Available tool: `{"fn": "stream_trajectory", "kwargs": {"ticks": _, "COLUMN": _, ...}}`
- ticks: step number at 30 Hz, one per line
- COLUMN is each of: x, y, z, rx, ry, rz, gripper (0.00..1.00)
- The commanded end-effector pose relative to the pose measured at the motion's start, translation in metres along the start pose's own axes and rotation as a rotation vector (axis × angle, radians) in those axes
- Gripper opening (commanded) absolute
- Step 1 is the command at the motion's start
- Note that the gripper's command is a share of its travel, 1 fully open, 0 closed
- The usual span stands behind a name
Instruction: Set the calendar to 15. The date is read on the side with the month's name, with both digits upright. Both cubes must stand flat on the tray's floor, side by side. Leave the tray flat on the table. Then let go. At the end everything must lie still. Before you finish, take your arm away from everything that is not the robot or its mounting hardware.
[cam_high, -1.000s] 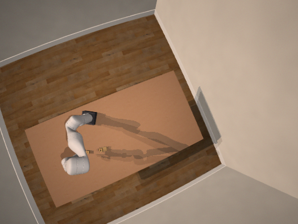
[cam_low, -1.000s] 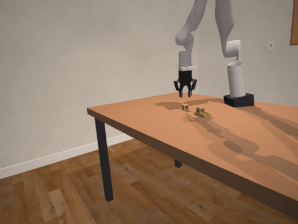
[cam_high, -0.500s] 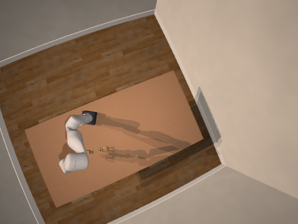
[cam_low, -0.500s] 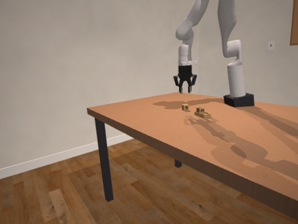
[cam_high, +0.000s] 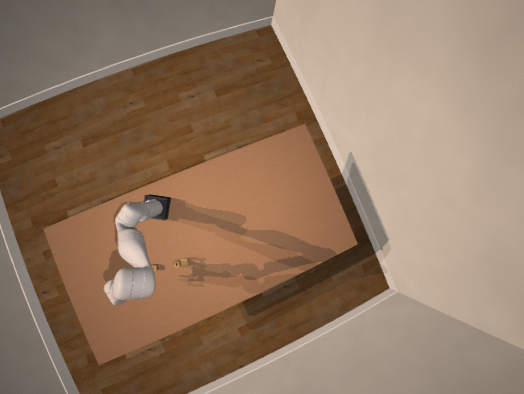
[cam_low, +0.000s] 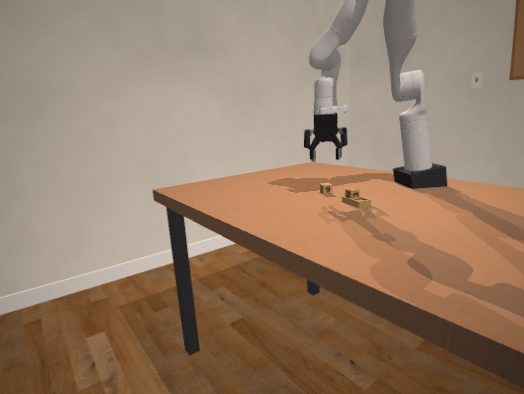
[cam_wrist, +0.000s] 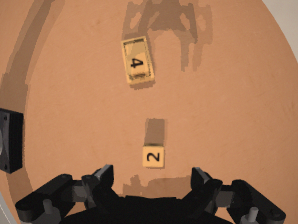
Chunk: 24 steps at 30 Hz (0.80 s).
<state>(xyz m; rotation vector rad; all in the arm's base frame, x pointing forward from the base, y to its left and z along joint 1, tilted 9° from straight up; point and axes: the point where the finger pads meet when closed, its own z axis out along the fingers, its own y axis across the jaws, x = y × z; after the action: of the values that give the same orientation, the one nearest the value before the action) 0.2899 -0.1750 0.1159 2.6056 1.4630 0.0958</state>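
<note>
A small tan tray (cam_high: 185, 262) (cam_low: 356, 202) (cam_wrist: 134, 39) lies on the table. One cube (cam_low: 352, 193) (cam_wrist: 136, 62) sits in one end of it, with a 4 on top; its side digits are too small to read surely. The other cube (cam_high: 155, 267) (cam_low: 326, 188) (cam_wrist: 153, 156) stands on the table outside the tray, with a 2 on top and a 9 on the side facing the exterior camera. My gripper (cam_low: 326, 156) (cam_wrist: 152, 176) is open and empty, high above the loose cube. The arm does not hide it in the top view. The month's name cannot be read.
The black arm base (cam_high: 162, 212) (cam_low: 420, 176) (cam_wrist: 12, 141) stands at the table's edge. The arm's shadows fall across the table (cam_high: 260, 185) (cam_low: 240, 210) near the tray. The loose cube and the tray are a few cube widths apart.
</note>
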Motion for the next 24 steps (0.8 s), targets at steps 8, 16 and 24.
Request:
{"fn": "stream_trajectory", "kwargs": {"ticks": 8, "x": 0.0001, "y": 0.0003, "z": -0.0003, "rx": -0.001, "ry": 0.001, "rz": 0.000, "gripper": 1.00}}
{"fn": "stream_trajectory", "kwargs": {"ticks": 16, "x": 0.0002, "y": 0.0002, "z": 0.0011, "rx": -0.001, "ry": 0.000, "rz": 0.000, "gripper": 1.00}}
{"fn": "stream_trajectory", "kwargs": {"ticks": 24, "x": 0.0006, "y": -0.0003, "z": 0.0065, "rx": 0.000, "ry": 0.000, "rz": 0.003, "gripper": 0.48}}
